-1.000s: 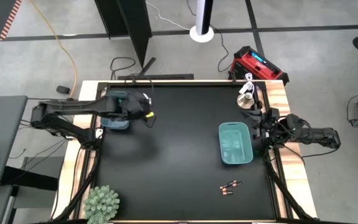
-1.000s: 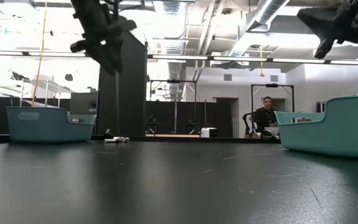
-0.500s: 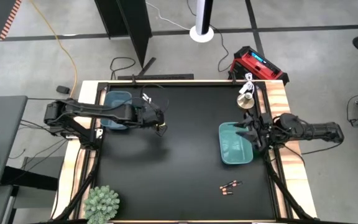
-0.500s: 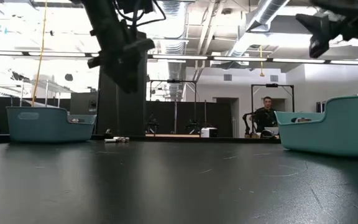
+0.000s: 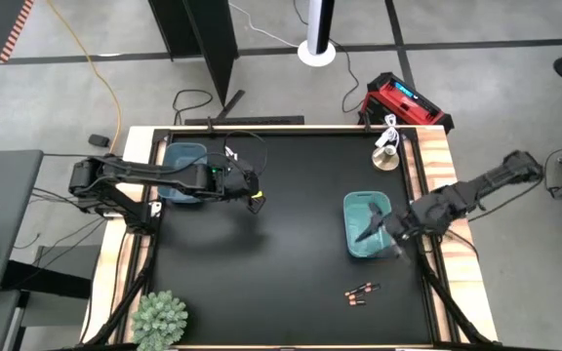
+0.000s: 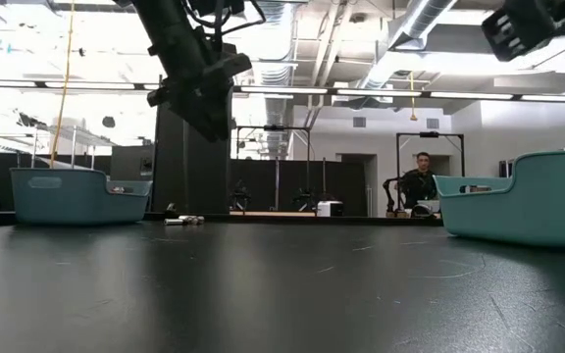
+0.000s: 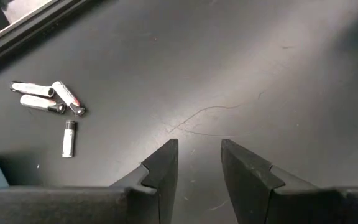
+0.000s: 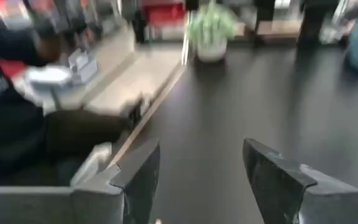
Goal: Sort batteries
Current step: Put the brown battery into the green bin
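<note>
your left gripper hovers empty, fingers parted; right gripper gapes over the right bin. loose batteries wait at four o'clock on the table: unfinished.

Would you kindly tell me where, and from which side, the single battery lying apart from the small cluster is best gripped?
Probably across the middle of the lone battery, coming straight down from above and closing on its long sides. It is a slim cylinder lying flat on the table, with bare surface on either side. The other three batteries lie apart, beyond one end.
</note>
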